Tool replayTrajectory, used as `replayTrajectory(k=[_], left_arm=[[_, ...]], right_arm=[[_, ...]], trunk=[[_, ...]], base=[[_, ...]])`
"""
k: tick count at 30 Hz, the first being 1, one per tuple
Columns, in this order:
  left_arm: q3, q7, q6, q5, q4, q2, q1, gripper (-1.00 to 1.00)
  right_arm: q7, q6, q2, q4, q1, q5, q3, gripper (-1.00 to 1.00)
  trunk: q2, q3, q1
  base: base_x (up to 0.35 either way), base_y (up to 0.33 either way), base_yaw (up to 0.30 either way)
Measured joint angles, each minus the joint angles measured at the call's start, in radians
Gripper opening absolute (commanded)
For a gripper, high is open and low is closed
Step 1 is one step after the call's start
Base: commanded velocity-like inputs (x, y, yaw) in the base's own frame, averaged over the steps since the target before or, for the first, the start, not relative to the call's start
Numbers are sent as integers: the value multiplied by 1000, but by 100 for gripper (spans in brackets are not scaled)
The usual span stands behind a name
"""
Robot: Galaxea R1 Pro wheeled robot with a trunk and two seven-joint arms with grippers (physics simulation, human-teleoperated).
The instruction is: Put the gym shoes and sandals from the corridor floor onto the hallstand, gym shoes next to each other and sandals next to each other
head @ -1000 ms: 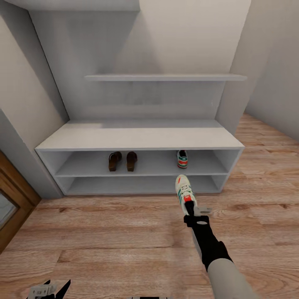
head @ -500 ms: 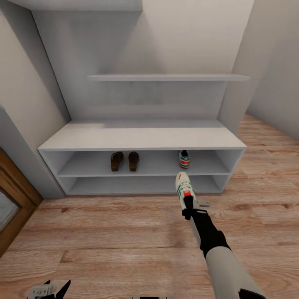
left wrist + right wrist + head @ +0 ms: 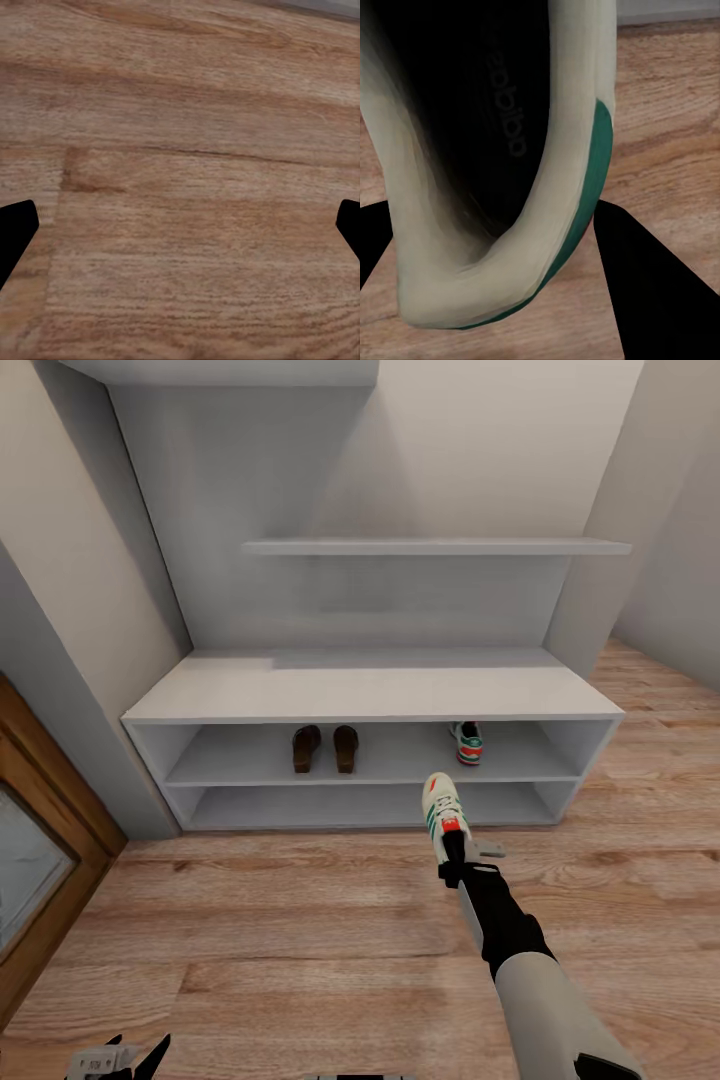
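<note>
My right gripper (image 3: 456,852) is shut on the heel of a cream gym shoe (image 3: 442,812) with green stripes. It holds the shoe toe-forward above the corridor floor (image 3: 300,920), just in front of the hallstand (image 3: 370,695). The right wrist view has the shoe's dark opening and green-trimmed heel (image 3: 577,187) between the fingers (image 3: 645,277). On the hallstand's upper open shelf stands the other gym shoe (image 3: 467,742), a little right of the held one. The two sandals (image 3: 326,748) stand side by side further left. My left gripper (image 3: 115,1057) hangs open low over bare floor (image 3: 180,187).
A wooden door frame (image 3: 45,810) with a glass pane stands at the left, beside a grey wall corner. A wall closes in on the left side of the hallstand. A ledge (image 3: 430,546) runs across its back panel. Plank floor stretches between me and the rack.
The whole picture has shifted, so the hallstand now sits further right in view: the camera moved. The held gym shoe now lines up left of the shelved gym shoe rather than below it.
</note>
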Motion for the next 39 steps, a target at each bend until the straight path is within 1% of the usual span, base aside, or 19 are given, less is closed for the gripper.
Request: replayTrajectory(k=[10, 16, 25, 39], left_arm=[[0, 0, 0, 0, 4, 0, 0, 100], [-1, 0, 0, -1, 5, -1, 0, 100], [-4, 0, 0, -1, 5, -1, 1, 100], [-6, 0, -1, -1, 7, -5, 1, 100]], right_arm=[[0, 0, 0, 0, 0, 0, 0, -100], [0, 0, 0, -3, 0, 0, 0, -100], [0, 0, 0, -2, 0, 0, -1, -100], [0, 0, 0, -3, 1, 2, -6, -100]], trunk=[[0, 0, 0], [0, 0, -1], [0, 0, 0], [0, 0, 0]], base=[[45, 15, 0], [277, 63, 0], [267, 164, 0], [38, 19, 0]])
